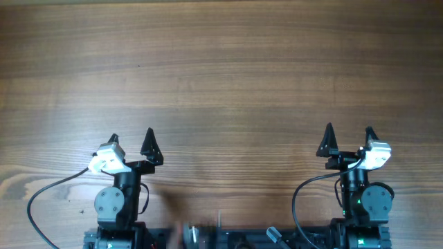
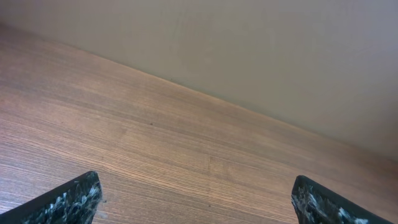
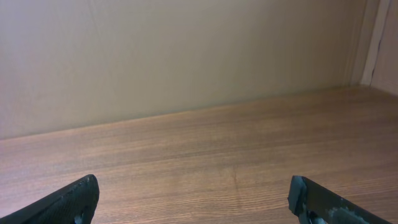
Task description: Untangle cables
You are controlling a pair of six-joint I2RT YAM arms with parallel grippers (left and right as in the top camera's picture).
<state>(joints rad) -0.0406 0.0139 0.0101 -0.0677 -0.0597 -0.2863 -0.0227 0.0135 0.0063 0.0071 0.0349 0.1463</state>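
Note:
The cables are out of view in all three views. My left gripper rests near the front left of the wooden table, open, its black fingers spread wide with only bare wood between them. At the front right, my right gripper is open as well, nothing between its fingers. In the left wrist view the left gripper shows two dark fingertips over bare wood. The right wrist view shows the right gripper the same way, above bare table.
Thicker black arm cables loop beside each base, one at the left and one at the right. A beige wall stands behind the table's far edge. Dark hardware lies along the front edge between the arm bases.

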